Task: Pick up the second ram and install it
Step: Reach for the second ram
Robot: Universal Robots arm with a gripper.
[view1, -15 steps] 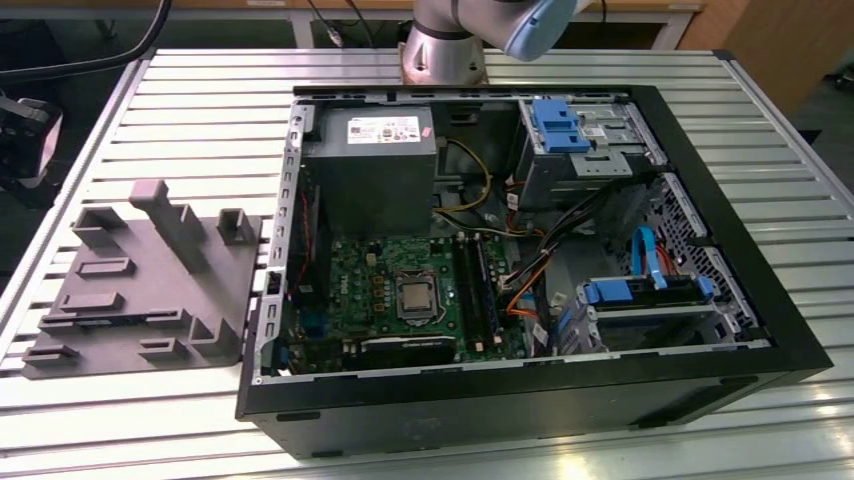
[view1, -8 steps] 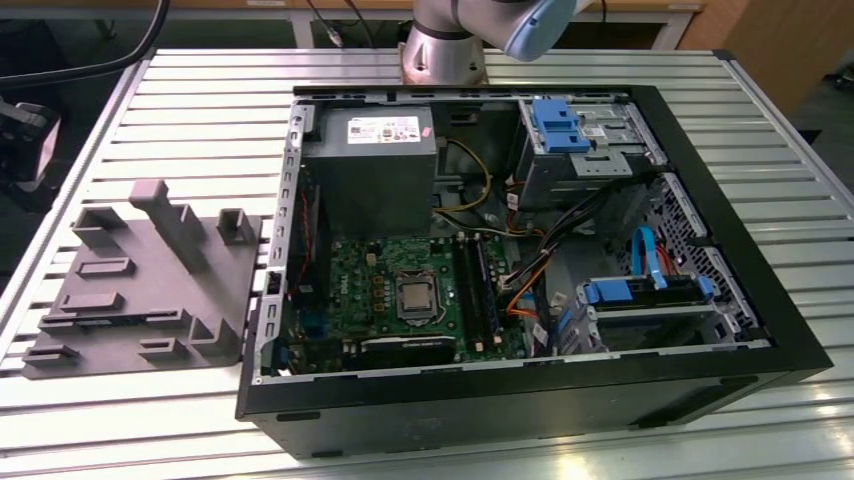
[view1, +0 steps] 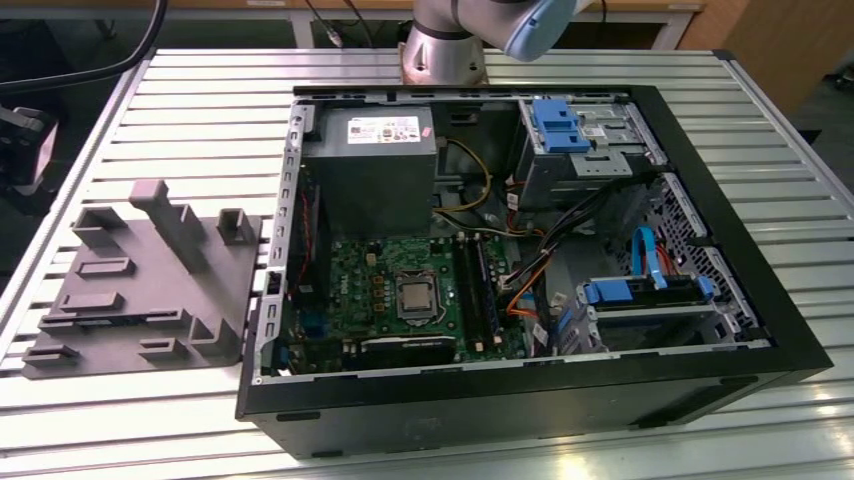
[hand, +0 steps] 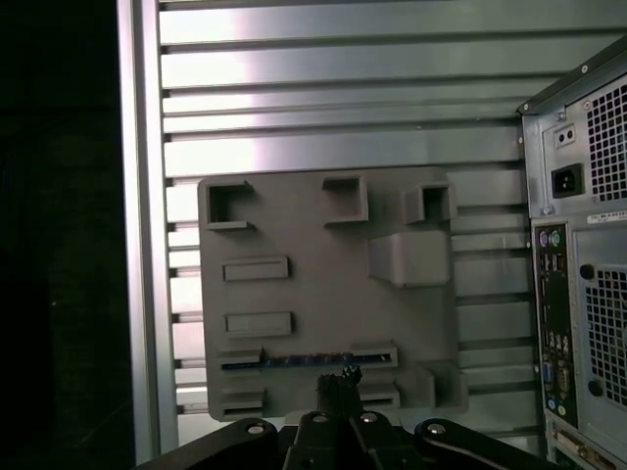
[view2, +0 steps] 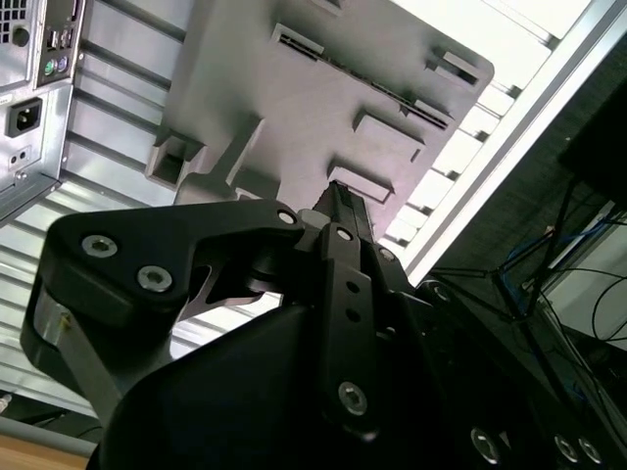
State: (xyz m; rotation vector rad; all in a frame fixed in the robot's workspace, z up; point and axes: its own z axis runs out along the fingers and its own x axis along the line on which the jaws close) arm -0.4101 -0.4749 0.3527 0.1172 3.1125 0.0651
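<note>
Grey plastic sits furthest toward the exterior view's left: a moulded fixture tray is laid flat on the ribbed aluminium tabletop. Just beside it, toward the exterior view's right, the opened computer case is set, with the green motherboard exposed inside.

The second ram is found in the first wrist view. It is a dark stick stood on edge in a long slot of that tray, well apart from the case. The claw is held above the tray with its tips close to the stick's middle. It is clenched on nothing — the fingers are seen pressed together in the second wrist view.

The stick's long axis is judged to run parallel to the line across the claw's knuckles — not across it. By that reading the stick lies below and slightly ahead of the tips, lengthwise to the jaws' travel.
</note>
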